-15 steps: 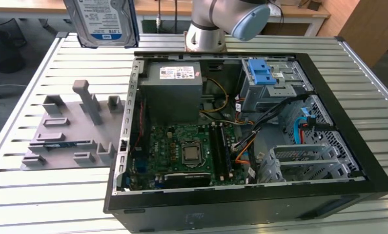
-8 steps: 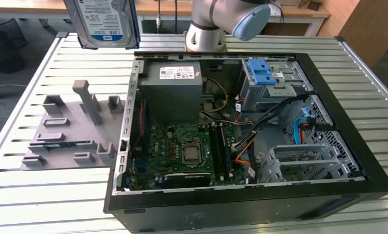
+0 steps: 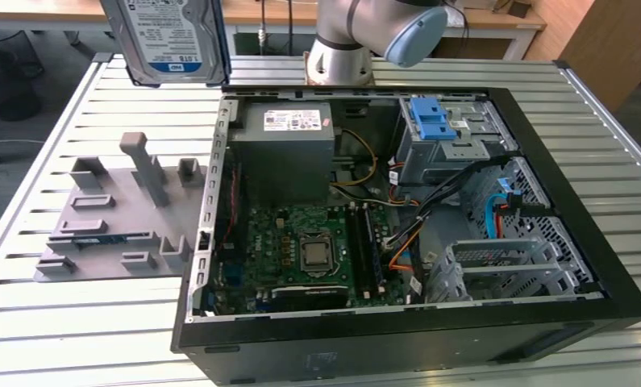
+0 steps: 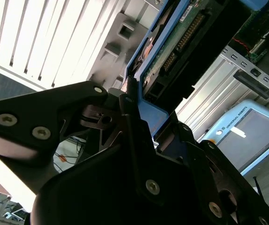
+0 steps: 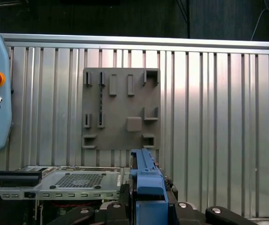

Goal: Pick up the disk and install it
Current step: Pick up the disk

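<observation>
I note the hand (image 5: 146, 192) pinching the disk (image 3: 169, 40) by its blue frame, aloft over the table (image 3: 62, 306), beside the open computer case (image 3: 406, 343).

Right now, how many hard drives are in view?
1. The disk, in its blue frame, hangs clamped in the jaws, in the air at the exterior view's upper left. Others may be hidden inside the computer case.
</observation>
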Available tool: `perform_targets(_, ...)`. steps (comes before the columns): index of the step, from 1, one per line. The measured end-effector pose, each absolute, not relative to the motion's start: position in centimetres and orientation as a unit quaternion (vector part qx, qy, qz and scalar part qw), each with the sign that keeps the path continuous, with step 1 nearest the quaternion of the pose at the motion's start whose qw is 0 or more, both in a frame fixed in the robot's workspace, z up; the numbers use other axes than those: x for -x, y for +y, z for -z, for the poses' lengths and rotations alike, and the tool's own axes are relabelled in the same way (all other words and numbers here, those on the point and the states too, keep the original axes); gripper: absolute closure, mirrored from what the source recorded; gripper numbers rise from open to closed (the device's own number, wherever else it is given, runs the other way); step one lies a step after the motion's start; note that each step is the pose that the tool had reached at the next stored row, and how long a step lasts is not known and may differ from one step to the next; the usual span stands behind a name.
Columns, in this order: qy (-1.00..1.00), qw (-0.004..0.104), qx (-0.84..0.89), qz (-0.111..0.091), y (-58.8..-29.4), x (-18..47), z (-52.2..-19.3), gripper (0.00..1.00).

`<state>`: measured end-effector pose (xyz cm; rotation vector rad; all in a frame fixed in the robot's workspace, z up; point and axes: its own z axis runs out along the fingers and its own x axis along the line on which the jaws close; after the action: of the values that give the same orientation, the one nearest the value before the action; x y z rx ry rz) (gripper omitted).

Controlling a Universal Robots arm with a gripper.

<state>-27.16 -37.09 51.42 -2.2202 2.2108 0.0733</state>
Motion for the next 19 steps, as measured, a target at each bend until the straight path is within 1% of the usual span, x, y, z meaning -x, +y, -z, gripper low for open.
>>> perform_targets(12, 0.705, 0.004, 0.708, -0.023, -37.2, 26.4, -51.4, 0.64)
perform_targets(19, 0.705, 0.004, 0.708, -0.023, -37.7, 24.7, -51.4, 0.64)
